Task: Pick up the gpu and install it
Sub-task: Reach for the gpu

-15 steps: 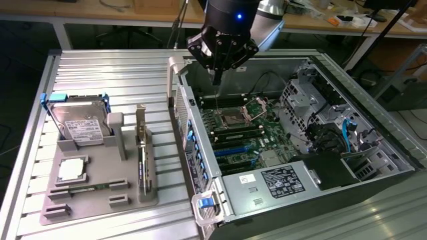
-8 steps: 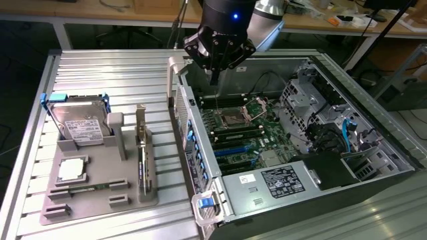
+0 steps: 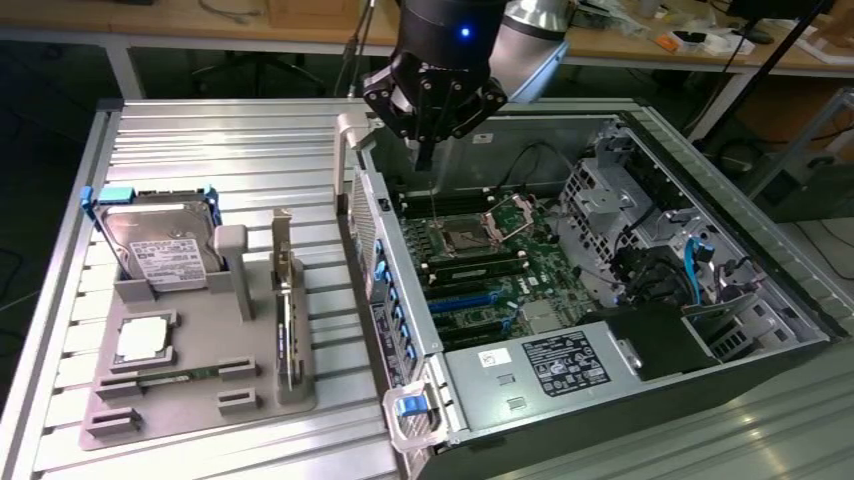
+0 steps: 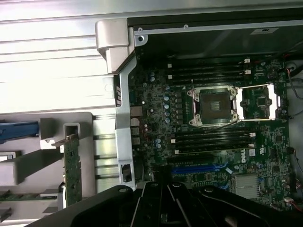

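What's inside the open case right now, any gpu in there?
Motherboard, bare CPU socket and empty blue slots show; no gpu, it stands in the grey holder outside. The power supply hides whatever lies beneath it.

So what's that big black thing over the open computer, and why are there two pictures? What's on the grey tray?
That black thing is a robot arm. At its end are fingers for grabbing. They are shut with nothing in them, hanging over the open computer case. One picture comes from a camera standing off the arm. The other comes from a camera on the arm's wrist, looking at the green main board inside. On the metal table sits a grey holder with computer parts: a silver hard drive, a square chip, and the gpu, a green card standing on its edge. The arm has not picked the gpu up yet.
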{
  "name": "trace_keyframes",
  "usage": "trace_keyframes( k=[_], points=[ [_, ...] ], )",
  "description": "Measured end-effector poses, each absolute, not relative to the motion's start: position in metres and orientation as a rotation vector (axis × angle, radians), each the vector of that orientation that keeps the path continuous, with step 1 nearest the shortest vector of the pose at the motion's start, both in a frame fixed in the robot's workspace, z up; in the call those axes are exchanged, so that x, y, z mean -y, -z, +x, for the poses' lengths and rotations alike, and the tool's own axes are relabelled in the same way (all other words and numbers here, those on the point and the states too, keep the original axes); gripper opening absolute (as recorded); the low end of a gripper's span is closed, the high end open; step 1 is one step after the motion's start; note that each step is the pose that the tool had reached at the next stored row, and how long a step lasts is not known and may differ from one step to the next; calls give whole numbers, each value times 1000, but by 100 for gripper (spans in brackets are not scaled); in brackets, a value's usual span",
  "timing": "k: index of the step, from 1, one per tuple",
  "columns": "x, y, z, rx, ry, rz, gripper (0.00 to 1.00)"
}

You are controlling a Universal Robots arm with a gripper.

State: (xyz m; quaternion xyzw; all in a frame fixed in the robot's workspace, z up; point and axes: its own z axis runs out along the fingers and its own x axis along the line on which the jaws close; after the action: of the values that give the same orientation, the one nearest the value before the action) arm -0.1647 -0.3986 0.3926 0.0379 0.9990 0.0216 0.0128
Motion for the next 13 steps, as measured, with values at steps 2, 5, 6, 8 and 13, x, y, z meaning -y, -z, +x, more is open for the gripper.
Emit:
trace_keyframes(
  k=[2,5,6,8,13],
  points=[
    [399,-393,-166,-3113,-67,118,11],
    [399,-393,-169,-3113,-67,118,11],
    [399,-393,-170,-3113,-68,118,11],
    [399,-393,-172,-3113,-67,118,11],
    [399,-392,-176,-3113,-67,118,11]
  ],
)
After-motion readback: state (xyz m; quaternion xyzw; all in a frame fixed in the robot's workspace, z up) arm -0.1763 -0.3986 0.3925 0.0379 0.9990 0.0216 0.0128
